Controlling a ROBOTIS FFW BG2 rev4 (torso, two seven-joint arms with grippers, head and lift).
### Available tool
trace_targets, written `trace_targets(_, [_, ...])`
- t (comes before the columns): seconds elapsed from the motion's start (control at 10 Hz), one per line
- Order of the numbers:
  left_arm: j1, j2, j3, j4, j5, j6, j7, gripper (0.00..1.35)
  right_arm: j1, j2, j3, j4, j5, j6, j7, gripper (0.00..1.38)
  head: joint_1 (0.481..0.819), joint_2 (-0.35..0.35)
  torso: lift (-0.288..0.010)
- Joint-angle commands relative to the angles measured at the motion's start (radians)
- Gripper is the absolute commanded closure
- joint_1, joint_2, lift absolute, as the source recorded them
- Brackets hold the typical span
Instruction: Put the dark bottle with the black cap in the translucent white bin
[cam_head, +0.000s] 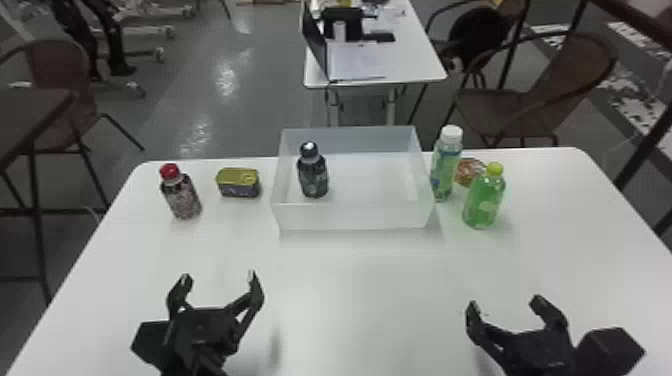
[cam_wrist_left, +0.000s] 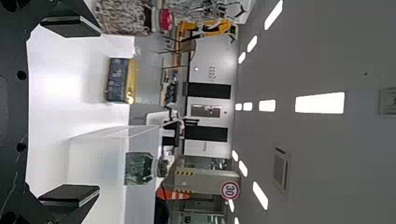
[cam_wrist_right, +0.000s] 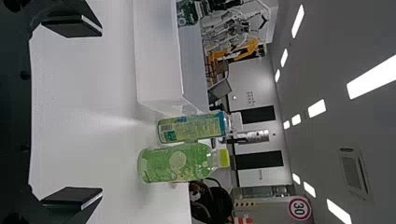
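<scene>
- And there it is, the dark bottle (cam_head: 313, 176), upright inside the translucent white bin (cam_head: 352, 216), towards the left wall!
- Left gripper (cam_head: 218, 278), over the near part of the table (cam_head: 360, 290): fingers spread, grasping nothing.
- Right gripper (cam_head: 505, 304), also there: fingers apart, empty.

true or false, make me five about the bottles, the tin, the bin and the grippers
1. The dark bottle is inside the white bin. True.
2. The red-capped bottle lies on its side. False: it stands upright.
3. The tin is on the table. True.
4. The left gripper is shut on the tin. False: it is open and empty.
5. The yellow-capped bottle is outside the bin. True.
</scene>
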Motion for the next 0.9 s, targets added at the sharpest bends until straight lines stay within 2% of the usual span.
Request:
trace_targets(0.0, [0.1, 0.003, 0.004, -0.073, 0.009, 0.064, 0.013, 0.12, 0.008, -0.001, 0.0, -0.007, 0.001, 0.003, 0.0, 0.09, 0.695, 0.084, -0.094])
trace_targets(0.3, [0.18, 0.003, -0.005, -0.113, 0.009, 0.067, 0.067, 0.12, 0.03, 0.001, 0.0, -0.019, 0.004, 0.012, -0.001, 0.09, 0.695, 0.108, -0.094])
trace_targets(0.8, [0.186, 0.001, -0.005, -0.121, 0.007, 0.058, 0.092, 0.12, 0.037, 0.008, 0.002, -0.025, 0.013, 0.017, -0.001, 0.09, 0.695, 0.119, -0.094])
